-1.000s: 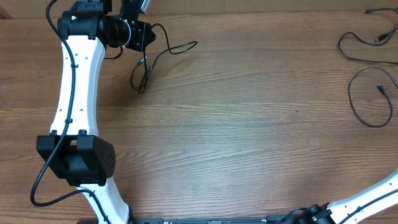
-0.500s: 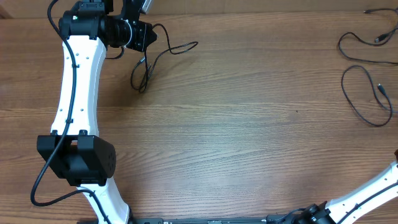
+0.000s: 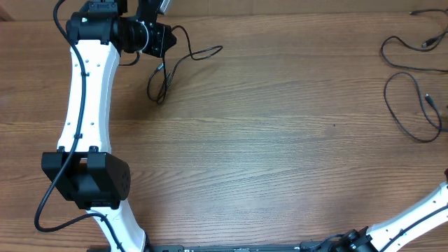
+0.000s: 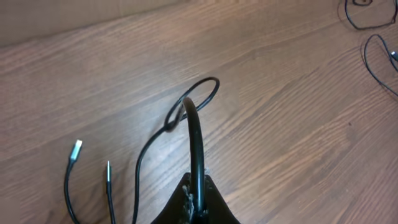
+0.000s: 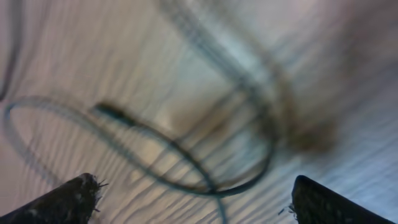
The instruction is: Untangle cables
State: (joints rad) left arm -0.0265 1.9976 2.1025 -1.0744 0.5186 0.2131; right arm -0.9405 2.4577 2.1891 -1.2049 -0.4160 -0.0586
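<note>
- Firstly, the left pincer (image 4: 196, 190): clenched on a black cable (image 4: 198, 134) that rises from between its closed tips and bends over in an arch at the far end.
- Near the top of that arch the held cable runs on into a small loop and crosses itself. Whether it is knotted cannot be told.
- To the left of the pincer lie a silver-tipped plug (image 4: 74, 150) and a slim pin plug (image 4: 107, 169). They are apart from one another, each on its own black lead.
- From overhead, the same tangle (image 3: 162, 73) lies at the far left of the wooden counter (image 3: 266, 154), just beside the black wrist of the left arm (image 3: 87, 105). One strand reaches out to the right from the tangle and ends in a narrow loop.
- The right pincer (image 5: 193, 186): released, its two tips wide apart at the lower corners of its wrist view, with nothing gripped between them.
- That wrist view is blurred; below the tips a looped cable (image 5: 186, 158) with a dark plug end lies on the counter.
- The right pincer falls outside the overhead view, where only part of the white right arm (image 3: 413, 217) shows at the lower right corner.
- At the far right of the counter, well apart from the tangle, lie two separate cables: a winding cable (image 3: 383, 49) near the top corner and an open loop (image 3: 387, 98) below it, with a small plug (image 3: 428, 99) inside the loop.
</note>
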